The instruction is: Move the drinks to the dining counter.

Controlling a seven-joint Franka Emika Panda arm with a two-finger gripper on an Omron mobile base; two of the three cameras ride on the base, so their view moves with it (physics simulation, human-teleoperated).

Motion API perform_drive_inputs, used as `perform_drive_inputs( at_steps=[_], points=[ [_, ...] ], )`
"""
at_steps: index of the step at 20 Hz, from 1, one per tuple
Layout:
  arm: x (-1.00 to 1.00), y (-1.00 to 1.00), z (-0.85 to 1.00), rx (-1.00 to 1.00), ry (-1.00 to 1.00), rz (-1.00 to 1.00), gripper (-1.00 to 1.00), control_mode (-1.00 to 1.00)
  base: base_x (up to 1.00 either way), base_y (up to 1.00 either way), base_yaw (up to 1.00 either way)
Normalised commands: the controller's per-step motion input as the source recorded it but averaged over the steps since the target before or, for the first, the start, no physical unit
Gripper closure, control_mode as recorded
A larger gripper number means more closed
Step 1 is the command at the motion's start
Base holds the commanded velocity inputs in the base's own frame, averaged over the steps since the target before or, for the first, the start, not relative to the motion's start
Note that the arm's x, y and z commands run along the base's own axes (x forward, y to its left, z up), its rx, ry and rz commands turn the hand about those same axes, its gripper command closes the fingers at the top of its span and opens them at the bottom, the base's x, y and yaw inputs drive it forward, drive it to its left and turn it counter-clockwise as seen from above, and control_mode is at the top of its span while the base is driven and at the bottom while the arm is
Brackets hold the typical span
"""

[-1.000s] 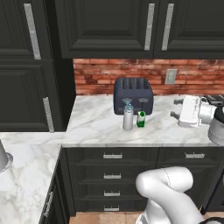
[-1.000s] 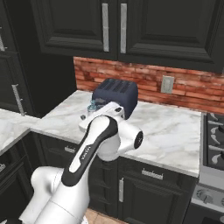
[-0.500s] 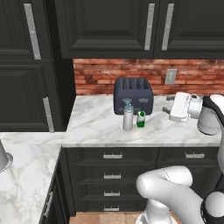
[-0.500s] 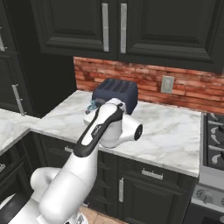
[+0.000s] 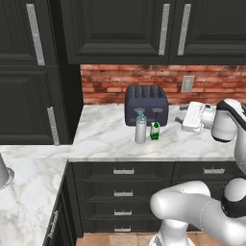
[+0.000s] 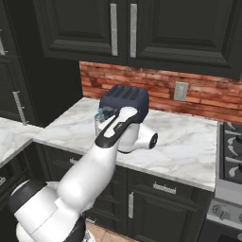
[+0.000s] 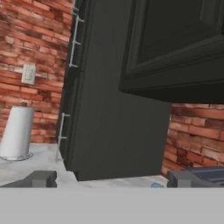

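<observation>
Hand (image 7: 109, 179) hovering wide open, empty, right of toaster (image 5: 146, 104); grey bottle (image 5: 140, 129) and green carton (image 5: 154, 130) standing on desk (image 5: 110, 139) directly before toaster; sideways approach risking toppling the carton.

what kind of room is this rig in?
A home-style kitchen, rendered. Signs: dark cabinets over a marble worktop with drawers below, a brick backsplash, a toaster on the worktop, and stove burners at the right edge.
</observation>
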Motion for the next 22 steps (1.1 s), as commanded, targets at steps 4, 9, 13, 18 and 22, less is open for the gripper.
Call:
perform_drive_inputs(
  at_steps=[4, 9, 13, 18, 22],
  points=[
    [0.34, -0.28, -0.31, 0.01, 0.0, 0.03, -1.0, -1.0, 0.0, 0.0, 0.0],
    [0.14, -0.05, -0.17, 0.0, 0.0, 0.01, -1.0, -1.0, 0.0, 0.0, 0.0],
    [0.06, 0.0, -0.22, 0.0, 0.0, 0.02, -1.0, -1.0, 0.0, 0.0, 0.0],
    [0.06, -0.02, -0.18, 0.0, -0.04, 0.0, -1.0, -1.0, 0.0, 0.0, 0.0],
    [0.0, 0.0, -0.18, 0.0, -0.08, 0.0, -1.0, -1.0, 0.0, 0.0, 0.0]
  ],
)
